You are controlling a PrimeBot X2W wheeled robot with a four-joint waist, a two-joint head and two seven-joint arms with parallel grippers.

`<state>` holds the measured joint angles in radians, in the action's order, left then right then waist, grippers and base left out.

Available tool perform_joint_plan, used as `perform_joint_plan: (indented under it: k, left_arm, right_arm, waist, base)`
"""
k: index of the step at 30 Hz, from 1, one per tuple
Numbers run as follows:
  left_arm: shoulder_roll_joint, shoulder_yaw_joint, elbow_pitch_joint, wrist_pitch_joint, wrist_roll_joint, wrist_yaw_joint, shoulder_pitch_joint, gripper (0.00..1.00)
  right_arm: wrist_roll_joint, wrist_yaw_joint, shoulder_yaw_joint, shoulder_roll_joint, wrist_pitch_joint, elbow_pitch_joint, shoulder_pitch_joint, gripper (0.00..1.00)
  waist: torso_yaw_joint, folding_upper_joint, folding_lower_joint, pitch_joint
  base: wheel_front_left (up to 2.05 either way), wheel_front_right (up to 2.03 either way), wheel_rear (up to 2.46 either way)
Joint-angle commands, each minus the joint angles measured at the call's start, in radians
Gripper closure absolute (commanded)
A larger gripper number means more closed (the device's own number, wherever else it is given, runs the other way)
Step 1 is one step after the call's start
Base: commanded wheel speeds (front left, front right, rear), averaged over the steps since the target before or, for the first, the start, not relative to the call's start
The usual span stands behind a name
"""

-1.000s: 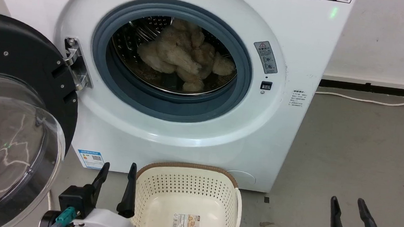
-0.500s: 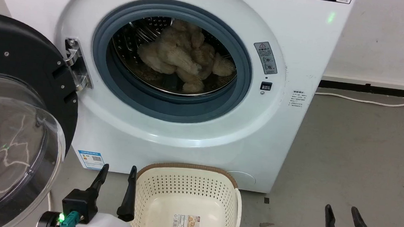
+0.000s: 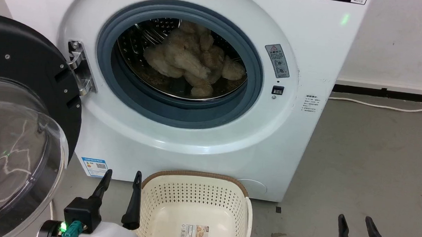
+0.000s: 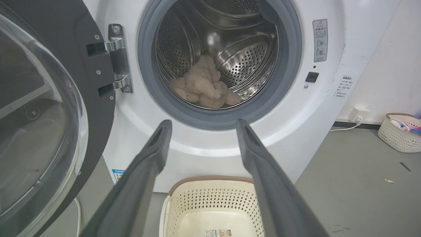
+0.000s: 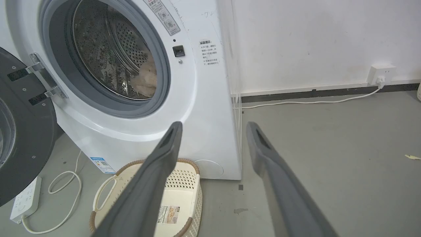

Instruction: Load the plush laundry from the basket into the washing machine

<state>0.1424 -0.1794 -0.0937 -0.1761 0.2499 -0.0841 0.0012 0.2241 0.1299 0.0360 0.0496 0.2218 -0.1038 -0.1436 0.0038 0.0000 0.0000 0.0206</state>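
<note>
Since a second earlier, the right gripper point(image 3: 354, 218) had sunk toward the lower edge of the head view; the left gripper point(image 3: 123, 172) had scarcely shifted. The plush laundry point(image 3: 193, 60) lay heaped low in the perforated steel drum point(image 3: 142, 37), behind the grey rubber ring point(image 3: 181, 114) of the washing machine point(image 3: 201, 144). Its domed door point(image 3: 13, 148) stood swung wide at the left on a metal hinge point(image 3: 81, 70). The basket point(image 3: 195, 174) sat on the grey floor point(image 3: 373, 157) just before the machine, with a label point(image 3: 194, 233) on its bottom. The left gripper hovered just beside the basket's left rim, its fingers pointing up at the washer, spread apart and holding nothing. The right gripper hung well apart to the right above the floor, its fingers likewise parted and empty.
</note>
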Motion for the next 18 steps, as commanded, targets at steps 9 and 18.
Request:
perform_joint_plan:
  k: [9, 18]
  left_arm:
    - [-0.001, 0.000, -0.001, 0.001, 0.009, -0.001, 0.000, 1.00]
    - [-0.006, 0.010, 0.004, 0.011, -0.005, 0.004, 0.000, 1.00]
  right_arm:
    - [0.001, 0.000, -0.001, 0.000, -0.001, -0.005, 0.000, 1.00]
    - [-0.011, 0.000, -0.003, 0.000, -0.013, 0.001, 0.008, 1.00]
  waist:
    - [0.000, 0.0000, 0.0000, 0.002]
    - [0.000, 0.0000, 0.0001, 0.000]
  base:
    - [0.00, 0.00, 0.00]
    - [0.00, 0.00, 0.00]
